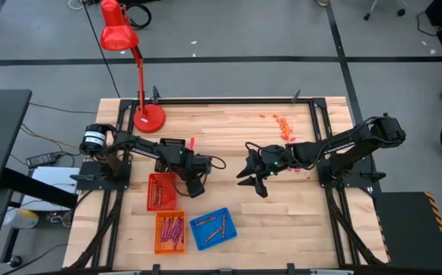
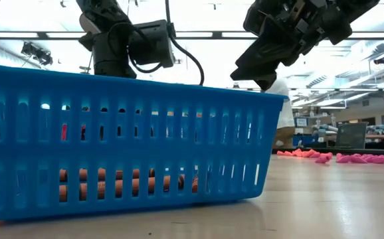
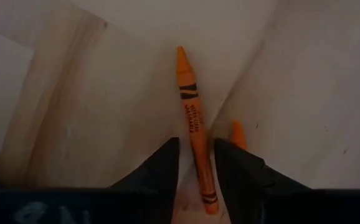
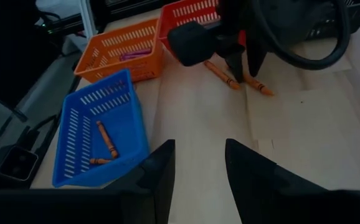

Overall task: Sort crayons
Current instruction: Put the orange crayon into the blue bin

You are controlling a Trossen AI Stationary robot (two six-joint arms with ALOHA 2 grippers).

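Observation:
An orange crayon lies on the wooden table, and a second orange crayon lies beside it; both show in the right wrist view. My left gripper points down over them near the red basket. It is open, with one finger on either side of the first crayon's blunt end. My right gripper is open and empty above the table's middle. The blue basket holds brown-orange crayons. The orange basket holds magenta crayons.
Three baskets stand at the near left: red, orange and blue. The blue basket fills the front of the low view. Small pink and orange bits lie at the far right. A red desk lamp stands at the far left corner.

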